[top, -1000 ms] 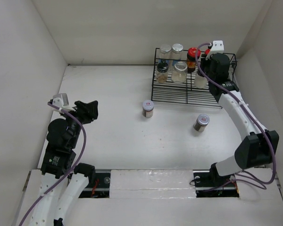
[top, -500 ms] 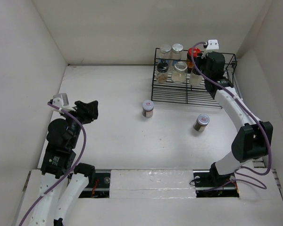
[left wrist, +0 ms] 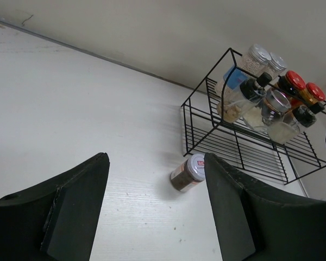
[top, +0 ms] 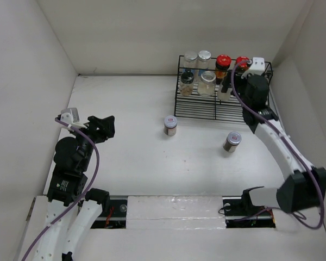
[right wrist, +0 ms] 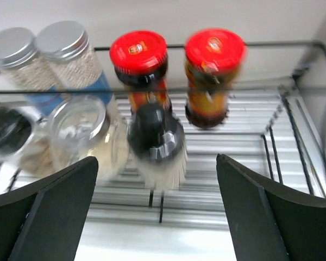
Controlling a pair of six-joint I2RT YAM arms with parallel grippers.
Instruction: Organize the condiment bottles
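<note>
White walls enclose a white counter (top: 130, 157), where a black wire rack (top: 206, 116) in the far right corner gathers most of the condiment bottles upright, red-capped bottles (right wrist: 138, 51) at the back. The right hand (right wrist: 156, 163) hangs over the rack, fingers spread wide and touching nothing, with a black-capped white bottle (right wrist: 155, 138) standing free beneath it, apparently placed. The left hand (left wrist: 156, 160) hovers open and empty, facing a silver-lidded spice jar (top: 170, 125) and a second spice jar (top: 232, 141) on the counter outside the rack.

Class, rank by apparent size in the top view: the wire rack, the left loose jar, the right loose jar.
1. wire rack, clearly largest.
2. left loose jar and right loose jar: look alike, unranked.
</note>
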